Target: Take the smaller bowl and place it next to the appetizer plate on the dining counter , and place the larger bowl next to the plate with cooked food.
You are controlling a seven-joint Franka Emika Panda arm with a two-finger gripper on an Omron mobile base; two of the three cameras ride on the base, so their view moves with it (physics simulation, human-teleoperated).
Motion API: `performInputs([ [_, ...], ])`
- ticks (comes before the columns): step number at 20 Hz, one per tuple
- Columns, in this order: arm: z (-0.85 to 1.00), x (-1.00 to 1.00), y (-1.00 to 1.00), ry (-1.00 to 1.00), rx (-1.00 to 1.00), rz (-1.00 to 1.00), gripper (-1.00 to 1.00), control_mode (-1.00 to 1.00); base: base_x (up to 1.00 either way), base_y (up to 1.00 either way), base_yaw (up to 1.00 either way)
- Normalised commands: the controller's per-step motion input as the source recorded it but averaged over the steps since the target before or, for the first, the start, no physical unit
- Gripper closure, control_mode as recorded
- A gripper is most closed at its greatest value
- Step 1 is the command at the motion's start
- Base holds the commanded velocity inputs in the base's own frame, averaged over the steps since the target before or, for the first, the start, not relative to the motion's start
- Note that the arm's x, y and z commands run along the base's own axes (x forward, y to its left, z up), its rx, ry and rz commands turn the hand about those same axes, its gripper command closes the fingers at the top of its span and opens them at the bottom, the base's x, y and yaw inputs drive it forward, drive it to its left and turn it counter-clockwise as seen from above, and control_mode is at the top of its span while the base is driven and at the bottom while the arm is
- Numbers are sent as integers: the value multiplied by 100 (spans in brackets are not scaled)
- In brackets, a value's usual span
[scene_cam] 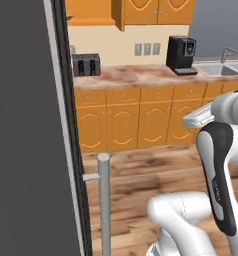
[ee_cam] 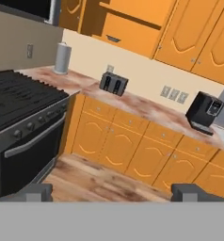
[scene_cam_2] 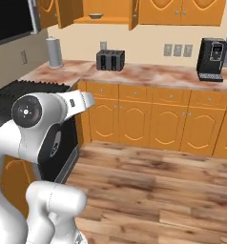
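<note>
Two-finger dark-tipped gripper (ee_cam: 111,192) is standing wide apart, empty; shallow bowl in open upper cabinet (scene_cam_2: 95,16) is likely rigid, light: pinch rim.

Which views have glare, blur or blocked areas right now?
Left base view: a flat dark panel blocks the left third; the rest is evenly lit and slightly soft. Right base view: no glare, faint shading under the wall cabinets, toaster readable. Hand view: tilted, sharp across stove and coffee machine; open gripper tips at the bottom.

Toaster (scene_cam_2: 110,60) and coffee machine (scene_cam_2: 211,59) on wall counter (scene_cam_2: 149,74), stove (ee_cam: 20,101)
</note>
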Motion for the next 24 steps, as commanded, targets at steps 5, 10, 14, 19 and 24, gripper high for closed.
performInputs([
  [5, 0, 0, 0, 0, 0, 0, -100, 100, 100, 3, 8],
  [10, 0, 0, 0, 0, 0, 0, -100, 100, 100, 6, 16],
  [14, 0, 0, 0, 0, 0, 0, -100, 100, 100, 16, 18],
  [19, 0, 0, 0, 0, 0, 0, -100, 100, 100, 26, 15],
  [24, 0, 0, 0, 0, 0, 0, -100, 100, 100, 46, 9],
])
